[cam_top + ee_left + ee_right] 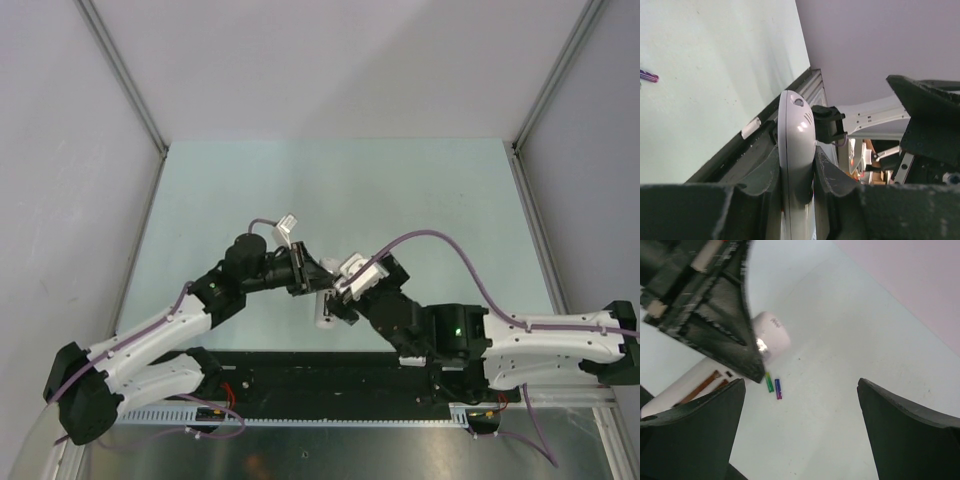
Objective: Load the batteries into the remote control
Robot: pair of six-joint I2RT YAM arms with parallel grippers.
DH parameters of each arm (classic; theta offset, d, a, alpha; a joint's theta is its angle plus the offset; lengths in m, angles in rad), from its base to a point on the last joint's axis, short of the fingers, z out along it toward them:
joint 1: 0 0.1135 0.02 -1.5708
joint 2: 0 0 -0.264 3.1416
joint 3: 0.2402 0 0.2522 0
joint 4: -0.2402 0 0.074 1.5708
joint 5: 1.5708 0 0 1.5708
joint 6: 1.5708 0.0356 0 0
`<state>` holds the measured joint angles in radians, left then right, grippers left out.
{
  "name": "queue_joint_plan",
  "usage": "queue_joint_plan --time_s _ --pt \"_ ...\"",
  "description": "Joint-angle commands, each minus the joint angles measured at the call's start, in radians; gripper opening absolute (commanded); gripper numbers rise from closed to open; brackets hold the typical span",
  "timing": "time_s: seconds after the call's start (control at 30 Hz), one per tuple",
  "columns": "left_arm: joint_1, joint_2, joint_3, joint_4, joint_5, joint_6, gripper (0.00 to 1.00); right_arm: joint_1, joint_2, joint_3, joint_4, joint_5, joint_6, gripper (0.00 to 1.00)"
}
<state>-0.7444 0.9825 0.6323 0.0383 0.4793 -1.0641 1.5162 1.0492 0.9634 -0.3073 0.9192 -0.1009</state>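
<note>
- left gripper (796, 167): clamped on the remote (796, 120), which sits edge-on between the fingers and seems lifted off the table (705, 100).
- right gripper (800, 390): jaws wide apart, nothing in them, hovering just beside the remote and looking down at the table.
- right wrist view: the remote's back faces the camera. The recess (704, 383) with brown strips shows and looks uncovered and empty.
- green battery (769, 384) and purple battery (778, 389) lie side by side on the table, very close together, near the remote's rounded end. Neither is held.
- top view: both grippers meet mid-table toward the near edge. The batteries can't be made out there.
- step, my read: remote held ready, no battery in yet, so picking up the first battery is the step in hand.
- next move calls for the right gripper to drop onto the pair and close on one only. They are tiny and close together, so the other is easy to nudge away.
- then carry it to the recess and seat it the right way round. Polarity marks are too small to read.
- left gripper needs a steady hold with the recess open to the right arm.
</note>
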Motion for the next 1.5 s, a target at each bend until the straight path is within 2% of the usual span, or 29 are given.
queue_joint_plan --time_s 0.0,0.13,0.17,0.3,0.47,0.57,0.7,0.93,1.03,1.17,1.47 --pt "0.042 -0.045 -0.011 0.029 -0.036 0.015 0.0 -0.091 -0.093 0.034 -0.029 -0.051 0.139 1.0" --pt "0.06 -0.077 -0.058 0.028 -0.067 0.026 0.0 -0.261 -0.159 0.028 -0.15 -0.137 0.332 1.0" --pt "0.062 -0.082 -0.065 0.026 -0.077 0.026 0.0 -0.345 -0.166 0.023 -0.2 -0.161 0.415 1.0" --pt "0.062 -0.091 -0.085 0.028 -0.084 0.029 0.0 -0.512 -0.163 -0.005 -0.295 -0.275 0.565 1.0" --pt "0.062 -0.122 -0.098 0.026 -0.094 0.046 0.0 -0.606 -0.072 -0.006 -0.496 -0.396 0.713 1.0" --pt "0.062 -0.151 -0.108 0.025 -0.108 0.053 0.0 -0.591 -0.063 -0.034 -0.585 -0.402 0.823 0.99" --pt "0.062 -0.163 -0.121 0.025 -0.113 0.058 0.0 -0.571 -0.089 -0.104 -0.601 -0.445 0.944 0.98" --pt "0.062 -0.202 -0.149 0.025 -0.126 0.065 0.0 -0.542 -0.11 -0.192 -0.613 -0.505 1.046 0.96" --pt "0.062 -0.215 -0.16 0.025 -0.137 0.067 0.0 -0.504 -0.089 -0.203 -0.673 -0.523 1.112 0.94" --pt "0.06 -0.232 -0.169 0.028 -0.145 0.069 0.0 -0.374 -0.074 -0.238 -0.742 -0.508 1.288 0.93" --pt "0.06 -0.263 -0.194 0.031 -0.142 0.084 0.0 -0.286 -0.055 -0.38 -0.693 -0.539 1.501 0.85"
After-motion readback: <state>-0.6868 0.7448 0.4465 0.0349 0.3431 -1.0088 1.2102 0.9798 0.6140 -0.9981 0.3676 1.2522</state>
